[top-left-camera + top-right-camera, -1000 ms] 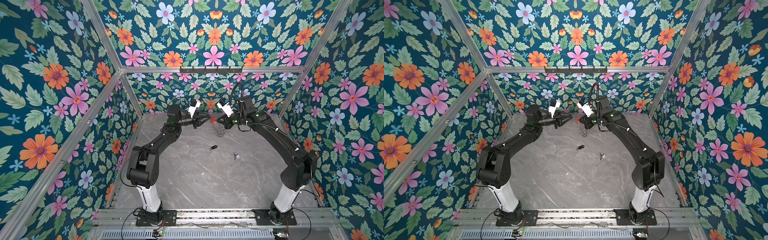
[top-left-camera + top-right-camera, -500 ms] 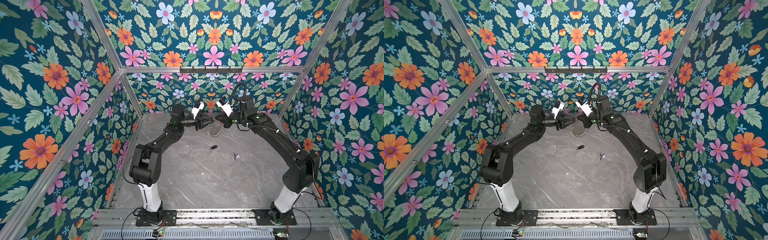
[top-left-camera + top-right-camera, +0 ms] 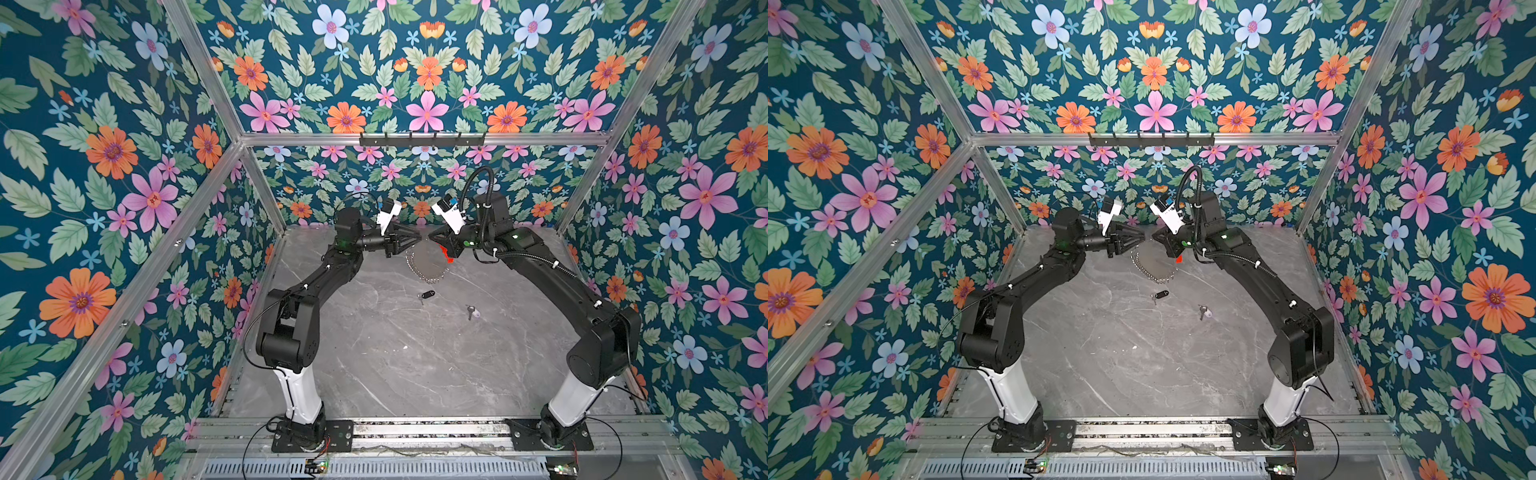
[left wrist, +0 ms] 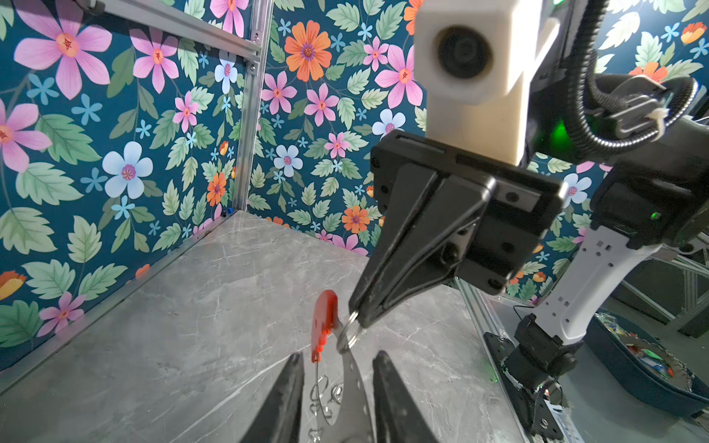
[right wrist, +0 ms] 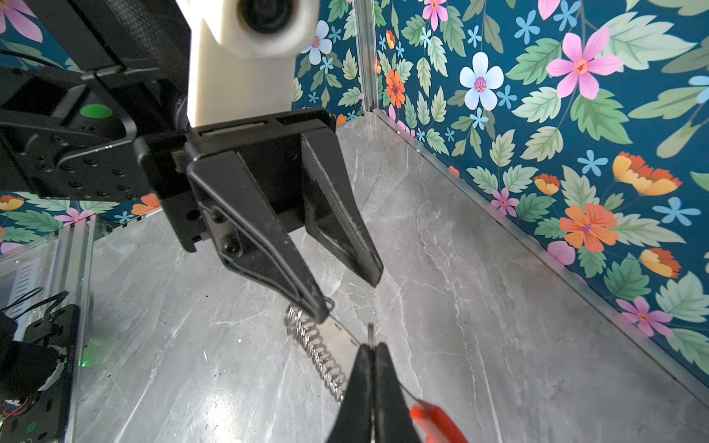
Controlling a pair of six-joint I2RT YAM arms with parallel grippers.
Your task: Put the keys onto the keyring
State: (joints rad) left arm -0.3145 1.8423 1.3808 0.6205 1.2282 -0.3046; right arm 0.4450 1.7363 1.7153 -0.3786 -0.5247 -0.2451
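The keyring (image 3: pixel 428 266) hangs in the air at the back middle in both top views, a wire loop strung with small silver rings (image 5: pixel 318 353) and a red plastic section (image 4: pixel 324 322). My right gripper (image 5: pixel 370 351) is shut on one small ring of it (image 4: pixel 351 330). My left gripper (image 4: pixel 339 368) faces it tip to tip, open, its fingers (image 5: pixel 318 307) on either side of the loop's top. The keys lie on the table below: a key with a lavender tag (image 3: pixel 473 311) and a dark-tagged one (image 3: pixel 427 295).
The grey marble table (image 3: pixel 395 365) is boxed in by flowered walls and aluminium posts (image 4: pixel 249 115). A black hook rail (image 3: pixel 422 139) crosses the back wall. A dark blue bin (image 4: pixel 652 368) sits beyond the table's edge in the left wrist view.
My left gripper has stayed at the keyring's top and close to the right gripper's tips. The right gripper has kept its hold and barely shifted.
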